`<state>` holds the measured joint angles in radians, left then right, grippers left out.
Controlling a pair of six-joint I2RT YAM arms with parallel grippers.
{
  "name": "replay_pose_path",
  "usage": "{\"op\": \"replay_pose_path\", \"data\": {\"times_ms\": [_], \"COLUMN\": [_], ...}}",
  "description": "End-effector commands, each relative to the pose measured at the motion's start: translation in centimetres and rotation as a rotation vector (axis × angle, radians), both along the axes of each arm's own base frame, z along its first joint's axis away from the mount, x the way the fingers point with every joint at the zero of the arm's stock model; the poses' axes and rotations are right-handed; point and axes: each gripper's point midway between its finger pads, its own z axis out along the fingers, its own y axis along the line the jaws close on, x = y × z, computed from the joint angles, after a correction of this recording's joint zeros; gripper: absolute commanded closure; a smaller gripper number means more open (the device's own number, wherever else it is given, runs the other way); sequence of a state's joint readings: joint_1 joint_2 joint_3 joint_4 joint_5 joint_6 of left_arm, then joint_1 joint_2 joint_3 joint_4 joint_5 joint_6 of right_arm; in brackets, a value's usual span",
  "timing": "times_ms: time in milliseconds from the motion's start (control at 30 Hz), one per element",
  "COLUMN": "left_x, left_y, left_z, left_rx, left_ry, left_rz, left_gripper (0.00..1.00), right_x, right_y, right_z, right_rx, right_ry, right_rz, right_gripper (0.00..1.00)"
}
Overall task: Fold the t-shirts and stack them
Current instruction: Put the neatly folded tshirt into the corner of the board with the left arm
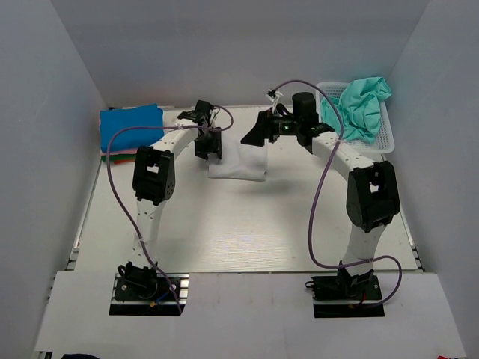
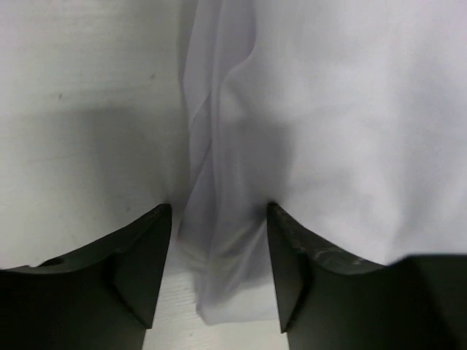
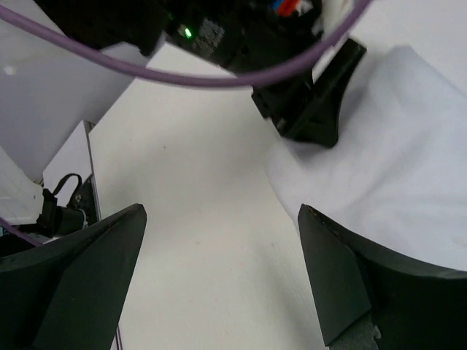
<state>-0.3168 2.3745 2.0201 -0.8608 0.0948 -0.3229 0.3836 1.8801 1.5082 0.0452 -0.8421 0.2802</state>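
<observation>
A white t-shirt [image 1: 239, 163] lies folded on the table between the two grippers. My left gripper [image 1: 208, 152] is at its left edge, and its open jaws [image 2: 217, 208] straddle a loose fold of the white cloth [image 2: 343, 124]. My right gripper [image 1: 252, 137] hovers open and empty over the shirt's top edge; in the right wrist view [image 3: 220, 211] bare table lies between the fingers and the white shirt [image 3: 398, 175] is to the right. A blue folded t-shirt [image 1: 131, 121] tops a stack with pink, green and red edges [image 1: 118, 152] at the back left. A teal-green t-shirt [image 1: 364, 103] lies crumpled in the basket.
A white plastic mesh basket [image 1: 383, 139] stands at the back right. White walls close in the table at the back and on both sides. Purple cables loop from both arms. The left gripper's fingers [image 3: 315, 109] show in the right wrist view.
</observation>
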Motion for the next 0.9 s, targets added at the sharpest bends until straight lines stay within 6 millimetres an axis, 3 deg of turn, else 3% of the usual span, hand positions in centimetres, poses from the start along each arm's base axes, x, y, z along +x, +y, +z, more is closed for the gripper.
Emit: {"op": "replay_pose_path", "data": {"times_ms": [0,33,133,200,233,333,400,500,533,700,867], "left_x": [-0.2,0.3,0.6,1.4,1.2,2.5,3.9,5.4,5.6,6.1,6.8], "left_y": [-1.5,-1.6,-1.5,-1.3,-0.9,-0.1,1.4,4.6,5.2,9.4,13.9], "left_z": [-2.9,-2.7,-3.3,-2.8,-2.9,-0.7,2.6,6.0,8.5,13.9,17.7], "left_rx": [-0.014,-0.018,-0.002,0.013,0.032,0.083,0.141,0.246,0.270,0.468,0.573], "left_ry": [0.042,0.030,0.032,0.004,0.009,-0.065,-0.161,-0.270,-0.327,-0.465,-0.518], "left_rz": [-0.039,-0.039,-0.045,-0.045,-0.038,-0.053,-0.053,-0.025,-0.012,-0.013,0.056], "left_gripper": [0.37,0.40,0.61,0.96,1.00,1.00,1.00,1.00,1.00,1.00,1.00], "right_x": [-0.2,-0.2,-0.2,0.0,-0.2,-0.1,0.1,0.3,0.2,0.5,0.8], "right_y": [-1.5,-1.8,-2.9,-3.8,-4.1,-5.2,-5.9,-6.5,-6.8,-7.5,-7.6], "right_z": [1.3,1.1,0.5,0.6,0.2,0.1,-0.4,-0.5,-1.0,-1.2,-0.7], "right_rx": [0.008,0.000,-0.020,-0.029,-0.037,-0.056,-0.083,-0.100,-0.115,-0.140,-0.140], "right_ry": [-0.040,-0.037,-0.033,-0.043,-0.038,-0.045,-0.045,-0.058,-0.037,-0.052,-0.071], "right_rz": [-0.037,-0.055,-0.089,-0.117,-0.123,-0.155,-0.181,-0.208,-0.217,-0.253,-0.261], "right_gripper": [0.10,0.10,0.10,0.10,0.10,0.10,0.10,0.10,0.10,0.10,0.10]}}
